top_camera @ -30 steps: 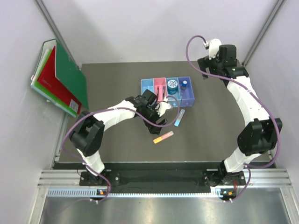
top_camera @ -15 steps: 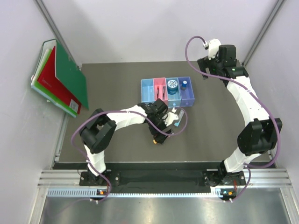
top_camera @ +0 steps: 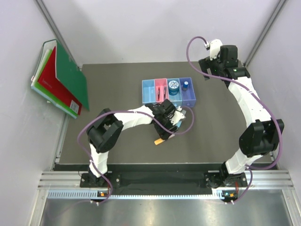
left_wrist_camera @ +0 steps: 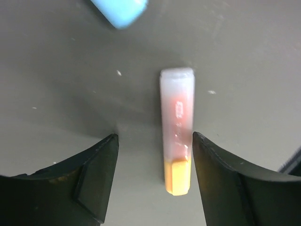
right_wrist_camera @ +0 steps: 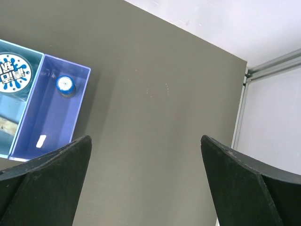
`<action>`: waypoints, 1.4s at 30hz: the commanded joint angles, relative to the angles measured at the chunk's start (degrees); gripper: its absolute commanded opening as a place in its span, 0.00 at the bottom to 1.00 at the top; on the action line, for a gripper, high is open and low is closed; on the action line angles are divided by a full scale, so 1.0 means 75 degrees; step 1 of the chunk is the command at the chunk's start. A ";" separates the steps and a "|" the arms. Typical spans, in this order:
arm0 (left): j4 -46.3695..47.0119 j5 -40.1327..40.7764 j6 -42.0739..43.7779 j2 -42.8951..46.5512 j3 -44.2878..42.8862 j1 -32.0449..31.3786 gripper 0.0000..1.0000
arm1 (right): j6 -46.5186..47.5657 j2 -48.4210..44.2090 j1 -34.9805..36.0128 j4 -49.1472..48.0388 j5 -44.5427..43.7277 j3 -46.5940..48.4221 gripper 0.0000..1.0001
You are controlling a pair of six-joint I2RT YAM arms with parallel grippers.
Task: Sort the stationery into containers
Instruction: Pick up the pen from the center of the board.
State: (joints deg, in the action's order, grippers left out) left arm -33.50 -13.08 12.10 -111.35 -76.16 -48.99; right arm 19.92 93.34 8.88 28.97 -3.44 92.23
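Yellow at one end and pink along its barrel, the yellow-pink stick (left_wrist_camera: 177, 129) lies flat on the dark bench (top_camera: 113, 89), about midway between the left and right edges and on the near side of the row of bins (top_camera: 168, 98). The left gripper (left_wrist_camera: 154, 141) hangs over it with its fingers spread. The stick runs lengthwise through the gap, close to one finger (left_wrist_camera: 221, 179) and apart from the other, and nothing is gripped. That stance looks chosen so the fingers can close across the narrow barrel. The light-blue stick (left_wrist_camera: 120, 9) lies just beyond, also loose on the bench.

The right gripper (right_wrist_camera: 146, 139) is parked high over the far right corner, fingers wide apart and empty, probably to keep out of the way. Below it the violet-blue bin (right_wrist_camera: 28, 136) holds the blue-capped bottle (right_wrist_camera: 64, 84), and the round blue tin (right_wrist_camera: 11, 70) sits in the neighbouring bin.

A second ago the left gripper was up beside the bins. It has since swung toward the near edge and now covers only the middle of the stick from above. The right arm has not moved.
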 commanded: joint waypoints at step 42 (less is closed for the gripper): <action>-0.1662 0.2424 -0.0839 -0.1020 -0.2863 0.0403 0.00 | -0.0102 -0.0082 0.0081 -0.0406 -0.0033 0.0793 0.99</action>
State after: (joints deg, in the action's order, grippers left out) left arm -41.78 4.36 6.13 -119.09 -90.59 -48.47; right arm 19.38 93.38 8.88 28.27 -3.38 95.07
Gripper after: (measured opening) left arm 0.272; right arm 0.990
